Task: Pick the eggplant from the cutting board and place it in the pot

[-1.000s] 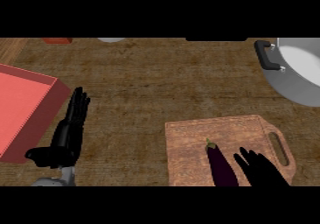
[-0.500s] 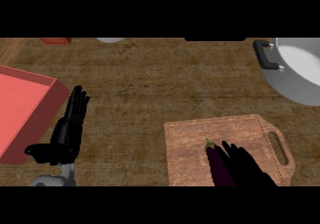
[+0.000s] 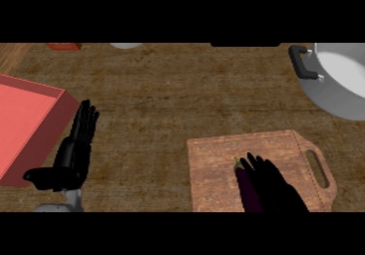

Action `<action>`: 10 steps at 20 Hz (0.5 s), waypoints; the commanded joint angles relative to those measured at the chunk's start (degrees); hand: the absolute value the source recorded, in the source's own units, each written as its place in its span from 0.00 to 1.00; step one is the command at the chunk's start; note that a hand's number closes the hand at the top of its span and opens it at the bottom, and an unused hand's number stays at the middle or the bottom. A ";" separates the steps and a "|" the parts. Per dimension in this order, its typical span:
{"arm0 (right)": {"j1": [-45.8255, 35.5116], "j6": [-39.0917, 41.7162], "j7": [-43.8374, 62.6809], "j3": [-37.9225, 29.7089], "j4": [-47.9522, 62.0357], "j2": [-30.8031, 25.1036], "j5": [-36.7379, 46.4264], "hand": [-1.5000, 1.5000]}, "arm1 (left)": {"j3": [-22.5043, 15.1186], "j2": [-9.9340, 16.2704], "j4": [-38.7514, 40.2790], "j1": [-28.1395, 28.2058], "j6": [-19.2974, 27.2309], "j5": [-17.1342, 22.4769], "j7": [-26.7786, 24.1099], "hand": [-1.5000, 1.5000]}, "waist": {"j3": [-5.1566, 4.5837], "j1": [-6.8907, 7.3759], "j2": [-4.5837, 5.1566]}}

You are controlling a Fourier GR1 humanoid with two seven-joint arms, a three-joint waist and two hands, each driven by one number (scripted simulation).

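One eggplant lies on the near cutting board. The right hand lies beside it, fingers straight, ready to grab. The pot waits far right. The left hand rests open.

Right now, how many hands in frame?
2. Left hand rests open at view's left, beside the red tray. Right hand lies over the eggplant on the cutting board.

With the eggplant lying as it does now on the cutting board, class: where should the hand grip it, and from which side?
Grip the eggplant across its slim middle, coming from above on its right, where the right hand is: it lies lengthwise, stem end pointing away.
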 commanded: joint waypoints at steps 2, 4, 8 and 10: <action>-1.98 0.24 0.46 0.04 3.60 3.66 1.97 0.00 | -2.97 -2.45 -6.66 1.76 2.61 -3.52 5.40 0.50 | 0.00 0.07 -0.02; -0.07 -4.76 -7.68 -2.61 8.44 0.20 -0.27 0.00 | -0.14 -1.89 -1.20 1.22 0.04 -1.74 -0.04 0.50 | 0.00 -0.01 0.01; -4.42 -9.64 -6.41 -0.04 9.08 2.87 8.01 1.00 | -0.43 -2.12 -2.05 -0.18 1.26 -2.78 3.16 0.50 | 0.01 0.09 0.01; -5.48 -10.56 -7.43 -0.88 9.58 3.52 8.19 1.00 | 0.72 -1.99 0.80 1.97 -1.34 -1.51 -2.53 0.50 | -0.01 0.09 0.03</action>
